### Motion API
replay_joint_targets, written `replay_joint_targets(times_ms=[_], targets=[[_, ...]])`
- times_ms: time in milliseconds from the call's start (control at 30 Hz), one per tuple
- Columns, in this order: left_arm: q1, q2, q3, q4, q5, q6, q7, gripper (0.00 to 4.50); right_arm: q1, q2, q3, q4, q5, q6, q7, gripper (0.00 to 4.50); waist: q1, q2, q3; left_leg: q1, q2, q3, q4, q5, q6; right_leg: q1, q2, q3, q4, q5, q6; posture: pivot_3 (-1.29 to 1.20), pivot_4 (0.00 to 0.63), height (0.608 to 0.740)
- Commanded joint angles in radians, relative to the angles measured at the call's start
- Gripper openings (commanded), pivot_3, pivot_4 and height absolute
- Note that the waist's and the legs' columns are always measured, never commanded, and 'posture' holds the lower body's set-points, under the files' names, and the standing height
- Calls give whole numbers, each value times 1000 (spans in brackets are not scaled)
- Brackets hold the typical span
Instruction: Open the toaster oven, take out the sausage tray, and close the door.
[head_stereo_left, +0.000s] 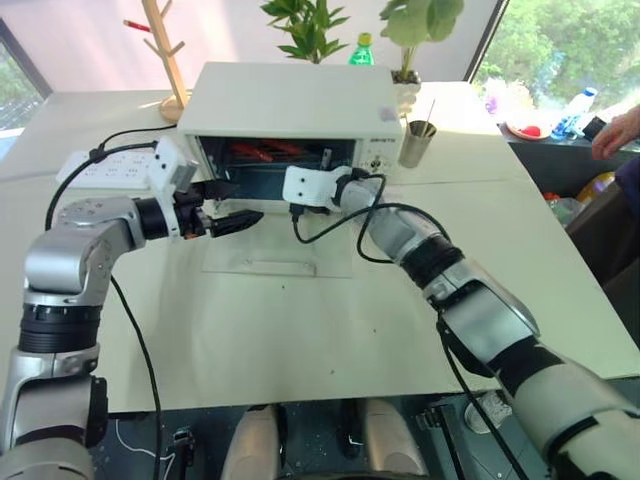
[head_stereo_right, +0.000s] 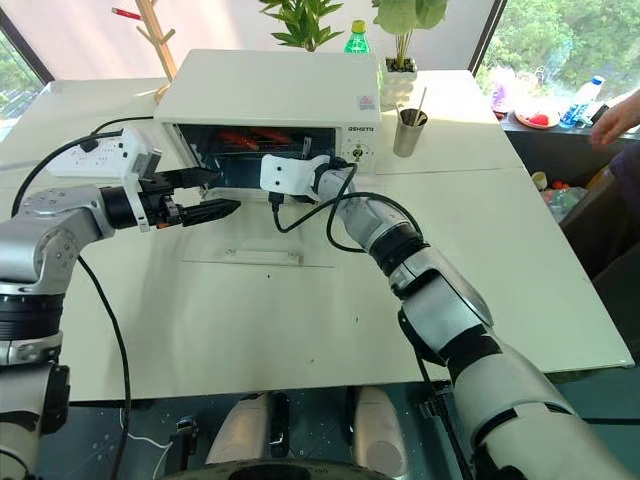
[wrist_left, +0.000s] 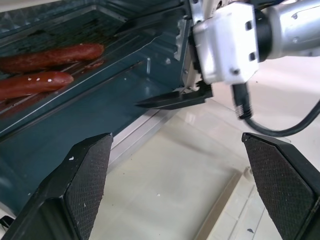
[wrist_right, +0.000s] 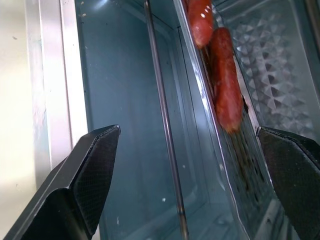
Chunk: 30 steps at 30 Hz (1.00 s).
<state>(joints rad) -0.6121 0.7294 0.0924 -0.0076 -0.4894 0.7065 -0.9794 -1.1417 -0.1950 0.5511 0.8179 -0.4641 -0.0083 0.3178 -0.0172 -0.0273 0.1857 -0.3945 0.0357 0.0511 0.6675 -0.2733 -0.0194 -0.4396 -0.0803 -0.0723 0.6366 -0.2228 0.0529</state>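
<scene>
The white toaster oven (head_stereo_left: 290, 105) stands at the back of the table. Its glass door (head_stereo_left: 300, 250) lies folded down flat on the tabletop, with the bar handle (head_stereo_left: 272, 268) toward me. Inside, the sausage tray (wrist_right: 202, 105) sits on a rack and carries red-brown sausages (wrist_left: 52, 55). My right gripper (wrist_right: 187, 155) is open at the mouth of the oven, level with the tray's front edge and touching nothing. My left gripper (head_stereo_left: 238, 205) is open and empty. It hovers above the lowered door at the oven's left front corner.
A white power strip (head_stereo_left: 112, 168) lies left of the oven, its cable running past my left arm. A metal cup (head_stereo_left: 416, 143) stands at the oven's right. Behind are a green bottle (head_stereo_left: 361, 50), potted plants and a wooden rack (head_stereo_left: 170, 60). A person's hand (head_stereo_left: 615, 135) shows at far right.
</scene>
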Motion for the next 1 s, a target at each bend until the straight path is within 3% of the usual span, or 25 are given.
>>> replay_joint_targets(times_ms=[33, 267, 433, 1000], targets=[[-48, 4, 2, 9, 2, -28, -8, 4381, -60, 29, -22, 38, -20, -25, -35, 4500, -1, 0, 0, 0, 0, 0, 0, 0, 0, 0, 0, 0, 0, 0, 0, 0, 150, 717], [-88, 1, -20, 66, 18, -55, -27, 4381, -129, 77, -21, 206, -54, -83, -117, 4500, -4, 0, 0, 0, 0, 0, 0, 0, 0, -1, 0, 0, 1, 0, 0, 0, 150, 717], [-111, 14, -24, 124, 31, -78, -58, 4500, -161, 96, -27, 283, -63, -111, -158, 2067, -4, 0, 0, 0, 0, 0, 0, 0, 0, -1, 0, 0, 2, 0, 0, 0, 150, 717], [-191, 30, -28, 292, 84, -152, -124, 4500, -229, 124, -31, 402, -96, -140, -208, 2067, -6, 0, 0, 0, 0, 1, 0, 0, -1, -3, 0, 1, 7, 0, 0, 0, 150, 717]])
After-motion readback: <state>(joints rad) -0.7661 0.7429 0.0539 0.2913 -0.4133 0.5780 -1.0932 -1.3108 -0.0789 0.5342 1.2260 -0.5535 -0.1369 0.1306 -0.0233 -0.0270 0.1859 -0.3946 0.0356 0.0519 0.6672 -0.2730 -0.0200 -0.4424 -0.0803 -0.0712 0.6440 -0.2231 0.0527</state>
